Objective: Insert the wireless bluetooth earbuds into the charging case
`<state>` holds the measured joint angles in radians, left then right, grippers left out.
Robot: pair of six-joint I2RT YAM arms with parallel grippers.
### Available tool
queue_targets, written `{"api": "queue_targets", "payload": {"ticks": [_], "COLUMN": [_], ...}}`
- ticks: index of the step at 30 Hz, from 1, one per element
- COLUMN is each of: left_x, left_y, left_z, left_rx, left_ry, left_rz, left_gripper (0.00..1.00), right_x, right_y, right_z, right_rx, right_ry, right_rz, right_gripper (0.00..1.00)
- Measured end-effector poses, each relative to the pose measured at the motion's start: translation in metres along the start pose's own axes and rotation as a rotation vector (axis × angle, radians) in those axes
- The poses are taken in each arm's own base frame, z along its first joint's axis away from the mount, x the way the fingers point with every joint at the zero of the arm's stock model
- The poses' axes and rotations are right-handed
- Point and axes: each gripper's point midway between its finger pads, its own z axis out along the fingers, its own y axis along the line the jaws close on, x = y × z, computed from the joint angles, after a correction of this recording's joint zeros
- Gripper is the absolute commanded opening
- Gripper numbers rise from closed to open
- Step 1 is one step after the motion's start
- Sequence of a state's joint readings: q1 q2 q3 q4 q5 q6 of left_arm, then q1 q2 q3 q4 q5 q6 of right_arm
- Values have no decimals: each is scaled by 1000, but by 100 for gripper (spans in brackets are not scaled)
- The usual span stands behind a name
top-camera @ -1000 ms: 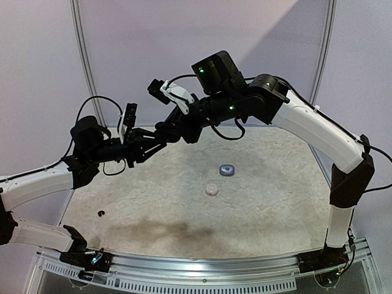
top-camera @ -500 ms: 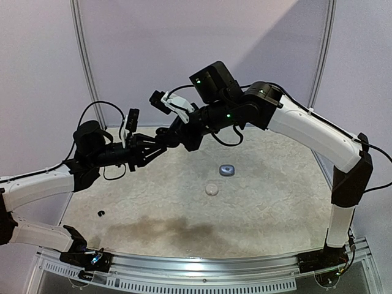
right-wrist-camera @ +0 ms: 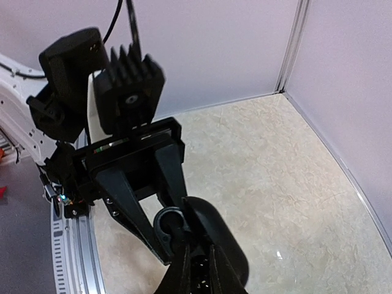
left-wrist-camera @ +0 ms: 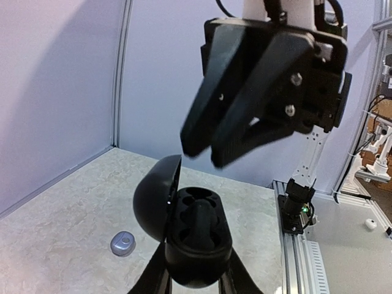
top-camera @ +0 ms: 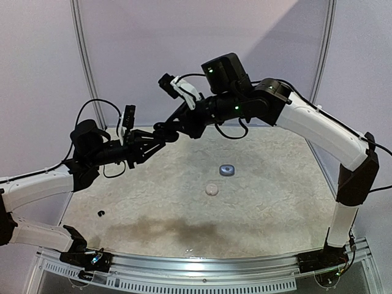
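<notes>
Two robot arms meet in mid-air above the far left part of a pale table (top-camera: 269, 202). The left gripper (left-wrist-camera: 193, 275) is clamped on the lower body of a black charging case (left-wrist-camera: 196, 236) and holds it up off the table. Its lid (left-wrist-camera: 153, 196) is swung open to one side and the two wells face upward. The right gripper (left-wrist-camera: 205, 156) hangs just above the case without touching it, fingers slanting down at the wells. Its jaws stand almost together with only a thin gap. Nothing shows between them, and whether they pinch a bud cannot be told. A dark rounded shape sits in the case's middle, possibly a seated earbud, but black on black hides it. Down on the table, a tiny black speck (top-camera: 100, 213) that may be an earbud lies near the left edge, closer to the left arm. A small grey case (top-camera: 227, 169) and a pale round piece (top-camera: 212, 189) rest near the centre, well apart from both grippers. The right fingers slant in from the right, so a straight drop into the case would not follow the fingers' own line.
</notes>
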<state>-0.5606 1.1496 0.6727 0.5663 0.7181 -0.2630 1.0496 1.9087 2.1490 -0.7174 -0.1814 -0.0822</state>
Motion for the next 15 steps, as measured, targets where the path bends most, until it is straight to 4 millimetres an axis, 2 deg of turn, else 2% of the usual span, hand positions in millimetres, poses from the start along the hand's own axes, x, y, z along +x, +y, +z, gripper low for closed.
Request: {"api": "queue_targets", "payload": {"ticks": [3, 5, 7, 11, 13, 15], "left_x": [-4, -6, -8, -16, -22, -29], "left_y": [-1, -1, -1, 1, 2, 1], "left_z": [0, -1, -1, -2, -2, -3], "left_rx": [1, 1, 0, -5, -6, -1], "left_ry": [-11, -18, -24, -44, -59, -79], "left_rz": [6, 8, 6, -3, -8, -16], "left_gripper": [0, 0, 0, 0, 0, 0], "right_x": [-16, -24, -30, -31, -24, -10], "right_y": [-12, -17, -21, -23, -23, -26], "right_z": [-19, -32, -45, -60, -60, -56], "right_rx": [18, 28, 38, 20, -5, -23], "right_ry": [-71, -112, -153, -207, -220, -219], "right_rz": [40, 68, 96, 151, 182, 222], "right_gripper": [17, 24, 40, 81, 90, 91]}}
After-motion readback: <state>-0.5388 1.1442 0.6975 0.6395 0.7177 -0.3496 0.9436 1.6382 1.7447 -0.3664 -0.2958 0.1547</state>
